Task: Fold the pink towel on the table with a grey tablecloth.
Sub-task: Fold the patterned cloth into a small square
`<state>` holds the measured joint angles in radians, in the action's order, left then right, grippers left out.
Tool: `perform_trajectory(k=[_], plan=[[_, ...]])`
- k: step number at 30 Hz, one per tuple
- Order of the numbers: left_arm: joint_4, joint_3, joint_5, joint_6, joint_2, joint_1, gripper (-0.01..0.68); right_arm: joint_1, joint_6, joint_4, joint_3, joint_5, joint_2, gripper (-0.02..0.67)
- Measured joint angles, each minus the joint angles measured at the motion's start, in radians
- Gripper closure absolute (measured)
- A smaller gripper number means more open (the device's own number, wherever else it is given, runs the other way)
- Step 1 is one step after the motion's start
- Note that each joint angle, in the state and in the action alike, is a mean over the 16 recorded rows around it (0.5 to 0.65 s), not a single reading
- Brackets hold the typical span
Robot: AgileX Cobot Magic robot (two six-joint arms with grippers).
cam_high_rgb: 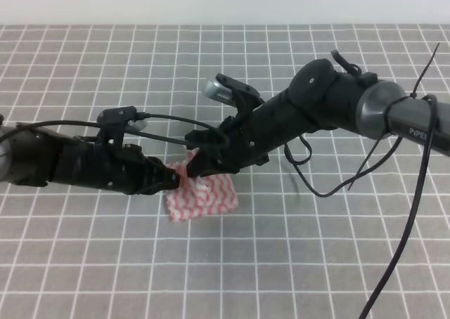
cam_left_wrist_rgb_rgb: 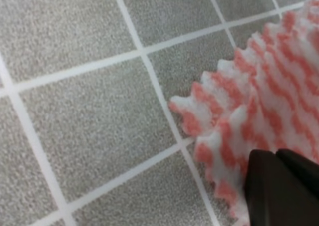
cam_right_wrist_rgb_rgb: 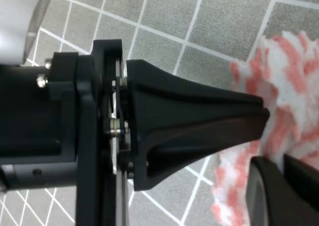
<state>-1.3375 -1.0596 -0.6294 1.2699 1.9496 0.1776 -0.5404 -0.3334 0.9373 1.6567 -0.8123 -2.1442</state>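
Observation:
The pink towel (cam_high_rgb: 205,197) lies bunched into a small patch on the table with a grey tablecloth (cam_high_rgb: 295,263), its serrated edge lifted at the upper left. My left gripper (cam_high_rgb: 176,180) comes in from the left and is shut on that towel edge; in the left wrist view its dark fingertips (cam_left_wrist_rgb_rgb: 279,186) pinch the striped towel (cam_left_wrist_rgb_rgb: 264,96). My right gripper (cam_high_rgb: 194,167) reaches across from the right and pinches the same raised edge just beside it. The right wrist view shows its closed fingertips (cam_right_wrist_rgb_rgb: 284,191) on the towel (cam_right_wrist_rgb_rgb: 294,86), with the left gripper's black finger (cam_right_wrist_rgb_rgb: 199,126) close alongside.
Black cables (cam_high_rgb: 394,192) hang from the right arm over the right half of the tablecloth. The pale wall edge (cam_high_rgb: 225,3) runs along the back of the table. Grid cloth (cam_left_wrist_rgb_rgb: 89,126) surrounds the towel on all sides.

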Motion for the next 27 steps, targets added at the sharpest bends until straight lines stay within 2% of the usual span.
perform_trajectory(k=[27], plan=[[0.011,0.0,0.003,0.002,-0.013,0.0,0.674,-0.013,-0.013,-0.025,0.001,0.038,-0.04,0.661]])
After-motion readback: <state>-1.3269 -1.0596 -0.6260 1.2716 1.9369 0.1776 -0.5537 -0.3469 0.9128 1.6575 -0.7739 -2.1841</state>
